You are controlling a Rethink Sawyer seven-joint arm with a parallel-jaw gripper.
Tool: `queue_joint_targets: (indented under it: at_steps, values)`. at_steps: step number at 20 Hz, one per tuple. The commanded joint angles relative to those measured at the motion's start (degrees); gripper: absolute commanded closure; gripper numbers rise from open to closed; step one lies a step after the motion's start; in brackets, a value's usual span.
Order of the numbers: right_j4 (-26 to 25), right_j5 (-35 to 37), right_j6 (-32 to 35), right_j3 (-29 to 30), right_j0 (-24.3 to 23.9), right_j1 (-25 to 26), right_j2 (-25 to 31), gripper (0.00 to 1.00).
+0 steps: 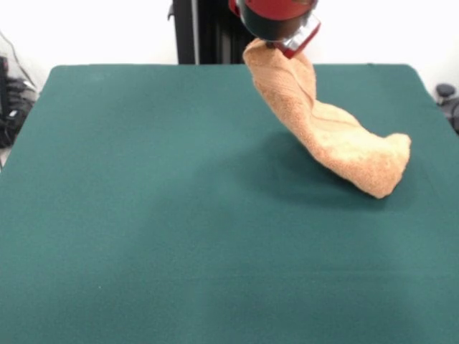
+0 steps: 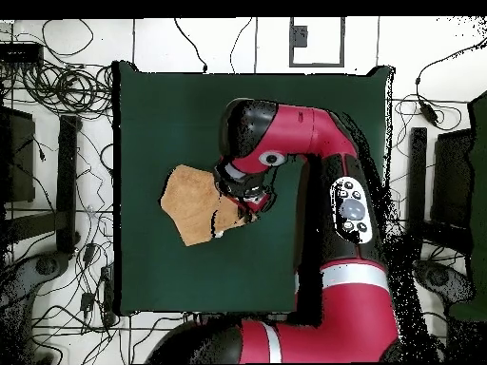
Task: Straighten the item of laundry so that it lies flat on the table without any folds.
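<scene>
The orange-tan terry towel (image 1: 326,132) hangs from my gripper (image 1: 276,44) at the top of the front view. It runs down and to the right as a twisted, folded rope, and its lower end rests bunched on the dark green table (image 1: 143,215). In the overhead view the towel (image 2: 195,204) lies just left of my gripper (image 2: 240,198), which is shut on its upper corner. The woven band does not show, but the white tag does, at the towel's lower edge in the overhead view.
The red and black arm (image 2: 323,152) reaches over the table's right half in the overhead view. The black pedestal (image 1: 204,32) stands behind the far table edge. Cables and equipment (image 2: 57,124) lie on the floor around the table.
</scene>
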Motion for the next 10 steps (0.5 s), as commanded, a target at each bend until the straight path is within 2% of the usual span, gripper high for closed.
queue_joint_targets:
  at_steps: [1,10]
  values:
    - [-1.59,4.92,0.69,-3.21,-0.14,5.02,0.95,1.0]
    - [-3.32,7.27,-1.0,-9.27,-1.31,8.46,0.83,1.0]
